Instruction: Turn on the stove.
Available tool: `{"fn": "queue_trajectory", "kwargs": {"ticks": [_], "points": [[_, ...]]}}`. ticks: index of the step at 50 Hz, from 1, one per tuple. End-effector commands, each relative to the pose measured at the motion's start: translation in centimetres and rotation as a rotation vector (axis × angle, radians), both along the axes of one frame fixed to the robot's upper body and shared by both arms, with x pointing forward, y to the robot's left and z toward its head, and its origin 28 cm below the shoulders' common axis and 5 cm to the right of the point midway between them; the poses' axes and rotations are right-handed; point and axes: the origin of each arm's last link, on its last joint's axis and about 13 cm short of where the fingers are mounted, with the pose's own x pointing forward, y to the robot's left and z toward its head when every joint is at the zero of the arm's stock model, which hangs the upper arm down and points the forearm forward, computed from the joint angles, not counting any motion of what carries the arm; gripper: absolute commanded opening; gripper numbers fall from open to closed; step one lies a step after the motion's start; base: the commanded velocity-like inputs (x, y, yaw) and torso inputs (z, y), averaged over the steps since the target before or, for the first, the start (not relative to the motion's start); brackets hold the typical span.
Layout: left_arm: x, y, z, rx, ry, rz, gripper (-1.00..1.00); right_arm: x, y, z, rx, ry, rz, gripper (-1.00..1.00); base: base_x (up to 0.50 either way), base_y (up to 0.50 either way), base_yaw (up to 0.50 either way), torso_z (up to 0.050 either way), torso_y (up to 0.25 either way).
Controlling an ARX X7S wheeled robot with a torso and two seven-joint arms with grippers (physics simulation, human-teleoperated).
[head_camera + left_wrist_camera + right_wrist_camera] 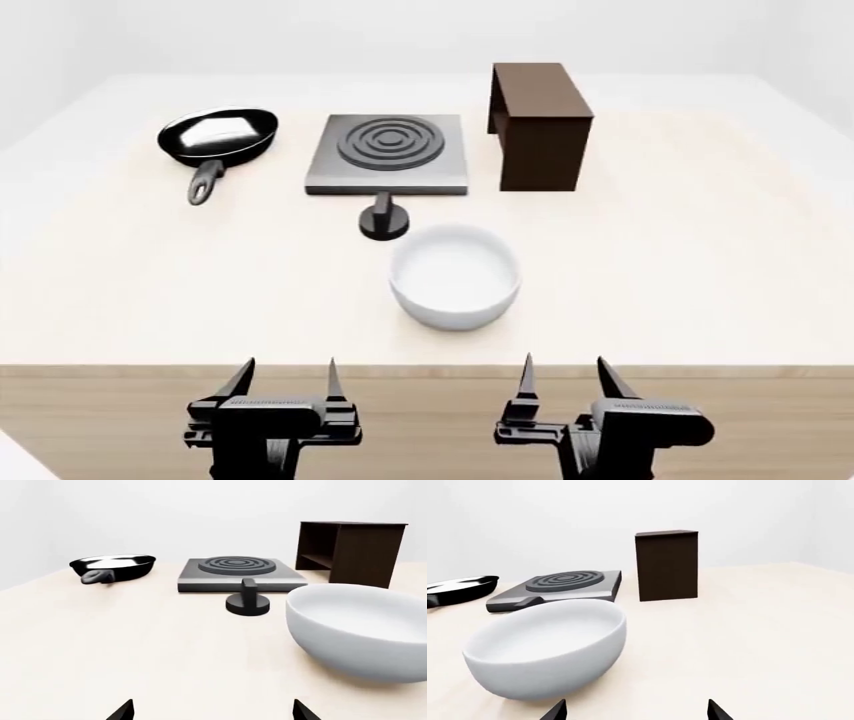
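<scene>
Head view: showed the stove at the far middle of the desk, a flat grey slab with dark raised rings, and its knob apart from it, just in front of its near edge. Placed the frying pan to the stove's left, the wooden box to its right, and a white bowl just nearer than the knob. Caught the left gripper and right gripper low at the desk's near edge, fingers spread wide on both, holding nothing, well apart from the knob.

Judged the slab heavy, stiff and unlikely to shift; no need to lift it. Judged the knob small, hard and probably smooth, with a round base and an upright ridge on top. Best taken across that ridge with both fingers, then twisted; a pinch on the round base would likely slip.

Left wrist view: gave the knob side-on, its ridge standing clear above the base, with the stove close behind and the bowl off to one side, so the approach looked open. Right wrist view: lost all but the ridge of the knob behind the bowl, and otherwise showed only the stove, the box and the pan's rim. Favoured the left arm on that account.
</scene>
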Motion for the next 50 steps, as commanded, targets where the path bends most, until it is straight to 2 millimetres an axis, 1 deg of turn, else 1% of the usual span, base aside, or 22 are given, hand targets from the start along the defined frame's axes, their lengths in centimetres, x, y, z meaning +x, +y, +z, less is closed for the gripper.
{"fn": "queue_trajectory", "kwargs": {"ticks": [1,15,18,37,50], "points": [[0.0,0.0,0.0,-0.003,0.0,0.0,1.0,-0.05,0.06,-0.03,0.008,0.002,0.006,1.0,0.0,0.09,0.0,0.0,0.0],[0.0,0.0,0.0,-0.003,-0.001,0.0,1.0,-0.03,0.27,0.11,0.015,-0.003,0.016,1.0,0.0,0.11,0.0,0.0,0.0],[0.0,0.0,0.01,-0.003,0.0,-0.001,1.0,-0.03,0.2,-0.18,0.011,0.005,0.014,1.0,0.0,0.17,0.0,0.0,0.0],[-0.01,0.0,0.01,-0.003,0.001,-0.002,1.0,-0.05,0.44,-0.33,0.002,0.013,0.027,1.0,0.0,0.19,0.0,0.0,0.0],[-0.01,0.0,0.0,-0.003,0.001,-0.003,1.0,-0.12,0.49,-0.05,0.005,0.008,0.03,1.0,0.0,0.19,0.0,0.0,0.0]]}}
